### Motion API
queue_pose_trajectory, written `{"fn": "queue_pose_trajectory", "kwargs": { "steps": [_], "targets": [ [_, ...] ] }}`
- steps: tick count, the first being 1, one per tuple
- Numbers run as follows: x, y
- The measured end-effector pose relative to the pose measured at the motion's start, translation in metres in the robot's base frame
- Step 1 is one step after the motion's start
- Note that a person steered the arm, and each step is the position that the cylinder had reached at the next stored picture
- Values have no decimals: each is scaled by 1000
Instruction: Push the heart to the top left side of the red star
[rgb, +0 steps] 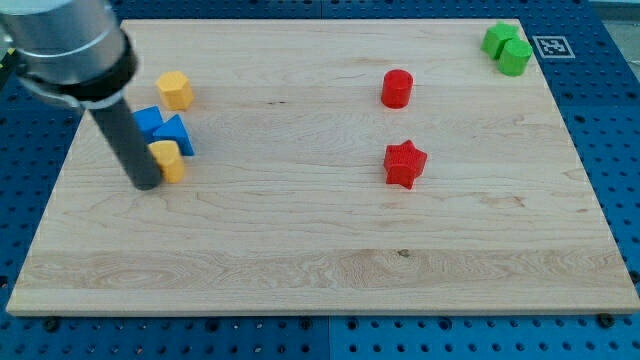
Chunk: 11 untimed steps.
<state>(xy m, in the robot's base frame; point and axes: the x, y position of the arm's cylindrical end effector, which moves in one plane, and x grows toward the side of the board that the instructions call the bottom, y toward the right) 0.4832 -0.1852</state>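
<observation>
A red star (405, 163) lies right of the board's middle. A yellow heart (169, 159) lies near the left side, touching the lower edge of the blue blocks. My tip (146, 183) rests on the board just left of the yellow heart, touching or nearly touching it. The dark rod rises from the tip toward the view's top left and hides part of the heart's left side.
Two blue blocks (162, 128) sit together just above the heart. A yellow hexagon (175, 90) lies above them. A red cylinder (397, 88) lies above the star. Two green blocks (508, 47) sit at the top right corner. The wooden board (320, 260) lies on a blue pegboard.
</observation>
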Motion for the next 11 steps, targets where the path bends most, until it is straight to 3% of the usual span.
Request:
{"fn": "queue_pose_trajectory", "kwargs": {
  "steps": [1, 2, 3, 5, 7, 8, 10, 11],
  "targets": [
    [7, -20],
    [9, -77],
    [-13, -105],
    [-49, -73],
    [-37, 31],
    [-31, 28],
    [-10, -41],
    [16, 4]
  ]
}}
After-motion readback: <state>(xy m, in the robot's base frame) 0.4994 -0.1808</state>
